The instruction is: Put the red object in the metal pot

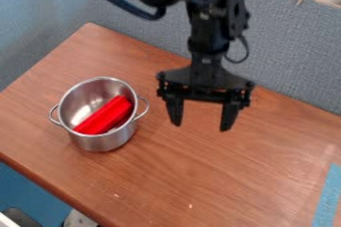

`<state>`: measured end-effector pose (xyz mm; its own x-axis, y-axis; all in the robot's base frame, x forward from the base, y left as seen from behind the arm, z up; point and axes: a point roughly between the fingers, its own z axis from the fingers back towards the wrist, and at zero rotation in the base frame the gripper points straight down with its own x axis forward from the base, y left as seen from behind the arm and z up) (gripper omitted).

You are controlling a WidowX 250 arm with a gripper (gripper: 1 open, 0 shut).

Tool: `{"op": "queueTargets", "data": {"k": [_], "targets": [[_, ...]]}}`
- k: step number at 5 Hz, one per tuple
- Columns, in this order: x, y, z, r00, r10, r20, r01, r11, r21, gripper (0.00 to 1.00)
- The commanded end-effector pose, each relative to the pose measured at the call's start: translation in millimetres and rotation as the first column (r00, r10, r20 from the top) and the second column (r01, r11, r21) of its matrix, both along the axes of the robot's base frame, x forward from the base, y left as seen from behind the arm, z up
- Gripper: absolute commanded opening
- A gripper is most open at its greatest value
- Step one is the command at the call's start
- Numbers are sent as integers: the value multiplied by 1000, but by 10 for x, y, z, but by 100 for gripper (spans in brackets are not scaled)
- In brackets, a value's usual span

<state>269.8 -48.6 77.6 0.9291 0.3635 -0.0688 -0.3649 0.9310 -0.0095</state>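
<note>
Your jaws stand spread wide and hold nothing; the black two-fingered gripper (pixel 202 113) points straight down over the brown wooden table (pixel 253 181). It hangs well to the right of the small round shiny steel pot (pixel 98 114), apart from it. The bright red elongated bar (pixel 106 114) lies tilted inside that pot. Behind the table runs a grey-blue fabric partition (pixel 80 2).
</note>
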Motion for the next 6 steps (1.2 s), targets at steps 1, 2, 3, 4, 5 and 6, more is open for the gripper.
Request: {"op": "queueTargets", "data": {"k": [1,2,3,4,5,6], "targets": [[32,146,426,986,161,40,-160,987,-27,100],[113,301,730,958,279,58,-277,960,-43,100],[284,587,780,984,168,58,-167,986,-22,100],[395,820,708,996,60,67,-62,998,28,100],[338,441,736,997,-39,59,36,998,52,100],[264,69,760,991,-134,31,132,989,66,100]]}}
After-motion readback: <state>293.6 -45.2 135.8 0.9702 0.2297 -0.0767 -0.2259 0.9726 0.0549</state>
